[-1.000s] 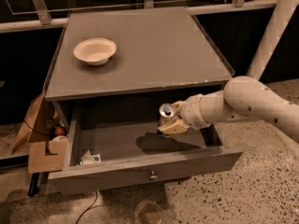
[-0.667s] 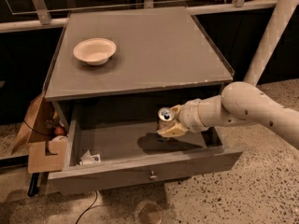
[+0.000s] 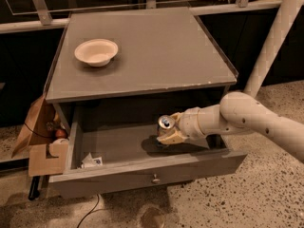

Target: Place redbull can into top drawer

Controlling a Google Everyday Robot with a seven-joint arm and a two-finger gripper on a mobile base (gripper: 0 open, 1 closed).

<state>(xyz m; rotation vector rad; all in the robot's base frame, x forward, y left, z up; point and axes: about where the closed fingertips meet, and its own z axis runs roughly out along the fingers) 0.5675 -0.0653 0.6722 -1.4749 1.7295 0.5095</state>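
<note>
The top drawer (image 3: 142, 177) of the grey cabinet stands pulled open, its flat front with a small round knob (image 3: 155, 179) facing me. My gripper (image 3: 167, 133) reaches in from the right, inside the drawer toward its right half. It is shut on the redbull can (image 3: 166, 122), whose silver top shows above the fingers (image 3: 172, 137). The can is tilted toward me, low over the drawer floor; whether it touches the floor is hidden by the fingers.
A cream-white bowl (image 3: 96, 52) sits on the cabinet top at the back left. A small white packet (image 3: 90, 161) lies in the drawer's front left corner. A cardboard box (image 3: 40, 139) stands at the cabinet's left. A white post (image 3: 273, 39) rises at the right.
My gripper with the can has moved slightly left and lower inside the drawer. Nothing else has moved.
</note>
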